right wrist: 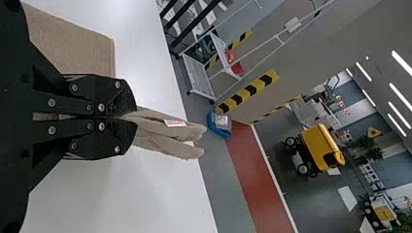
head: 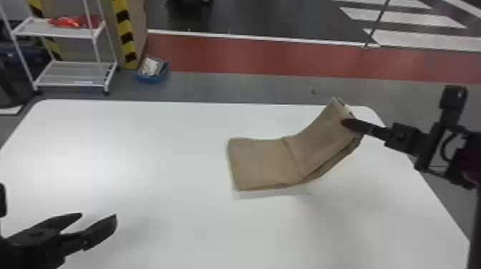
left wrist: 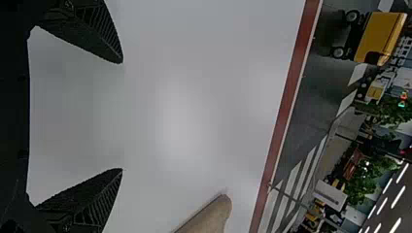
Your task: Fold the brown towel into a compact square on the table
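My right claw [head: 345, 123] is pinching the lifted end of the folded brown cloth towel [head: 263, 162] at right; my left claw [head: 99, 215] is hanging open at lower left. The towel's other end is lying around centre-right on the white table [head: 150, 150].

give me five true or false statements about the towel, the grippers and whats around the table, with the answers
1. The right gripper is closed on the towel. True.
2. The left gripper is shut. False: its fingers stand apart.
3. The whole towel lies flat on the table. False: one end lies on it, while the end at the right gripper is raised.
4. A small white label shows on the towel's raised end. True.
5. The blue bin stands on the table. False: it is on the floor beyond the table's far edge.
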